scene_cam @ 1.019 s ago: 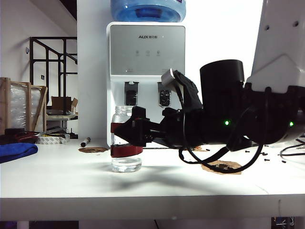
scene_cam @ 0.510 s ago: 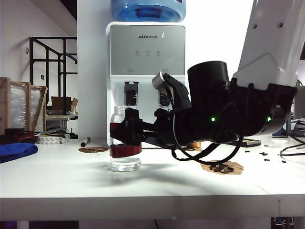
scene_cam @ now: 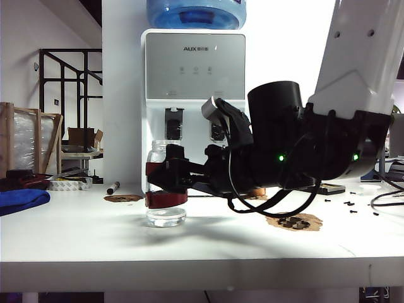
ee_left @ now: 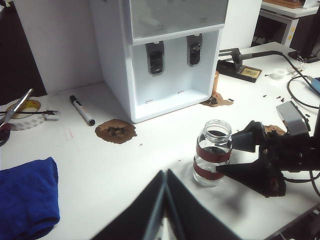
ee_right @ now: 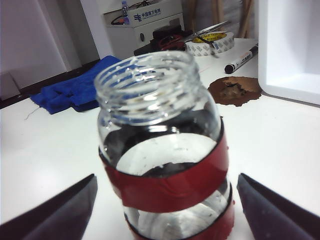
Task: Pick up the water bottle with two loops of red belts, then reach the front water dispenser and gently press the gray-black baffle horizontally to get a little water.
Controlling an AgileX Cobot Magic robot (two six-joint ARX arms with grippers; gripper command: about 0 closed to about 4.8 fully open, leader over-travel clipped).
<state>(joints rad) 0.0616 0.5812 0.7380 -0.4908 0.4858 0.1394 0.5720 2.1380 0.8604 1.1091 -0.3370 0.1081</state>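
The water bottle is a clear wide-neck jar with two dark red bands, standing upright on the white table in front of the water dispenser. My right gripper is open, level with the bands. In the right wrist view the water bottle sits between the dark fingertips, with a gap on each side. The left wrist view shows the water bottle, the right gripper and two gray-black baffles alike under the dispenser's panel. My left gripper hangs shut and empty, nearer the table's front edge.
A blue cloth, a black marker and tape rolls lie to the left. Brown patches mark the table. A small copper cylinder, a black stand and cables are to the dispenser's right.
The right arm has shifted a little left and its fingers have slid further along the bottle's sides. The bottle has stayed where it was, and the jaws stay open.
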